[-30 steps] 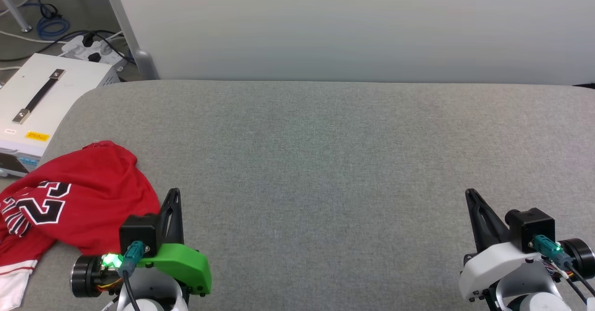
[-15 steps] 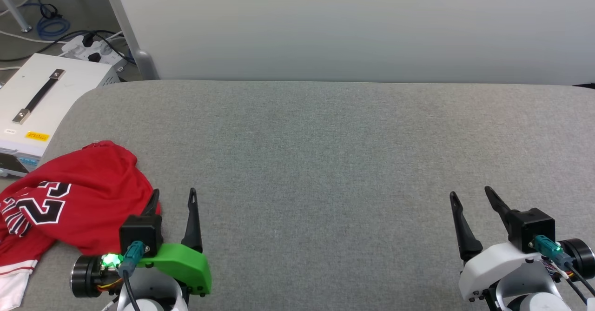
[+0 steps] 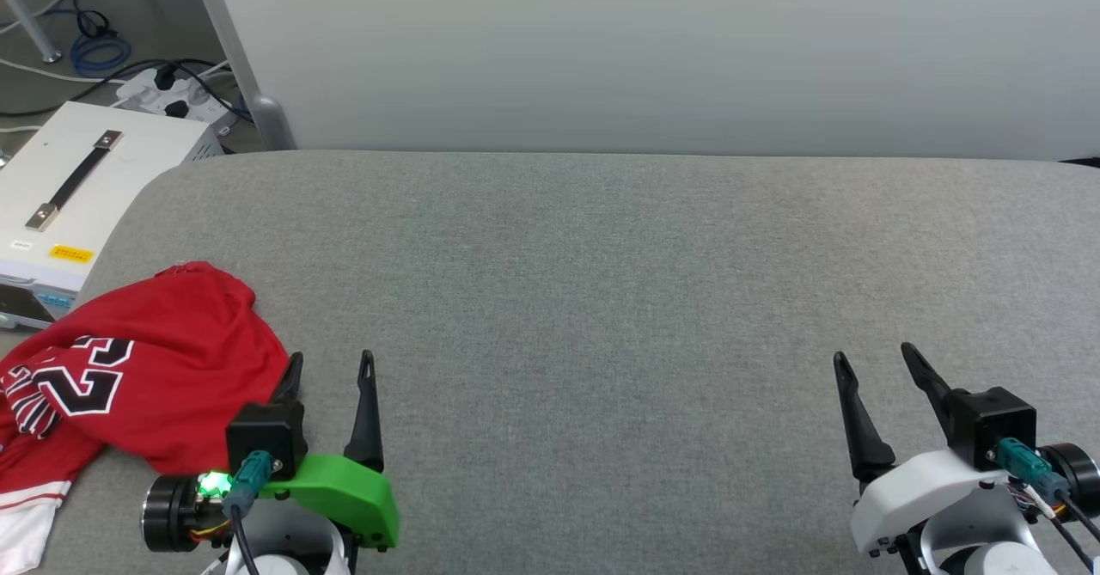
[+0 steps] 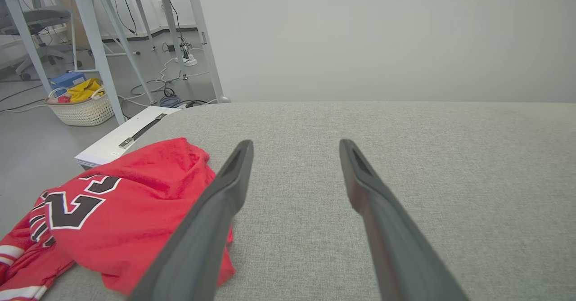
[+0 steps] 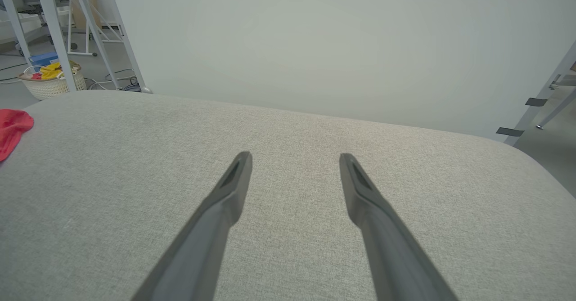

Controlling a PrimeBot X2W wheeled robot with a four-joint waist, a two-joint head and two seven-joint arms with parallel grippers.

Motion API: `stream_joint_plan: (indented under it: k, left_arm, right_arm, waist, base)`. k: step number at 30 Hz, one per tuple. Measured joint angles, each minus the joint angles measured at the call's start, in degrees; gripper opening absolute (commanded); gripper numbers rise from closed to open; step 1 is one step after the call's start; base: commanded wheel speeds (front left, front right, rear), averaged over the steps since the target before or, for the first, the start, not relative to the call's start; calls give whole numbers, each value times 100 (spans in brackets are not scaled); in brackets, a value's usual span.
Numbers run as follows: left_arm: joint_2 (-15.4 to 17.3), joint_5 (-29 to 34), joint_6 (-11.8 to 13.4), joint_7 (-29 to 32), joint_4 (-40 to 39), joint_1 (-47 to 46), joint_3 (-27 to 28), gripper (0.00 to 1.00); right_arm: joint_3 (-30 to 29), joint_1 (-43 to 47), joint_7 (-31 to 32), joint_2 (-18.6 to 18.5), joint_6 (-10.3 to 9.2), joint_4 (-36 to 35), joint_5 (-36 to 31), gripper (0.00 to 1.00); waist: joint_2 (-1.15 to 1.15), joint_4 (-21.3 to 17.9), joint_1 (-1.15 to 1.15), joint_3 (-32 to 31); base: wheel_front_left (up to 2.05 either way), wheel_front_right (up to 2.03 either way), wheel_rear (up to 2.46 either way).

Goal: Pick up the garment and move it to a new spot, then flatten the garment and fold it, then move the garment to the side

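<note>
Found the garment crumpled in a red heap at 8 o'clock on the grey bench, lying on the cloth surface close to the rounded edge. Noted a black, white-outlined "23" facing up and a white sleeve with red stripes trailing toward 7 o'clock, cut off by the frame.

Logged the left hand at 7 o'clock, just beside the heap on its 3 o'clock side, fingers spread apart and released, grasping nothing. Saw the nearer finger overlapping the red fabric's edge in the head view; could not settle contact.

Logged the right hand at 5 o'clock, well apart from the garment, fingers likewise spread and released, over bare bench.

Recorded a white case with a black strap handle off the bench at 10 o'clock, a power strip with cables at 11 o'clock, and a pale panel along 12 o'clock. Spotted, in the left wrist view, a wicker basket with yellow contents on the floor beyond the case.
</note>
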Motion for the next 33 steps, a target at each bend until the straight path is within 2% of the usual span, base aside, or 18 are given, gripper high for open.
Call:
stream_joint_plan:
  k: [33]
  left_arm:
    - [0, -371, -69, -396, 316, -1, -101, 100]
  right_arm:
    - [-205, 148, -175, 0, 0, -348, 385, 100]
  waist:
    - [0, 37, 0, -56]
  base:
    - [0, 0, 0]
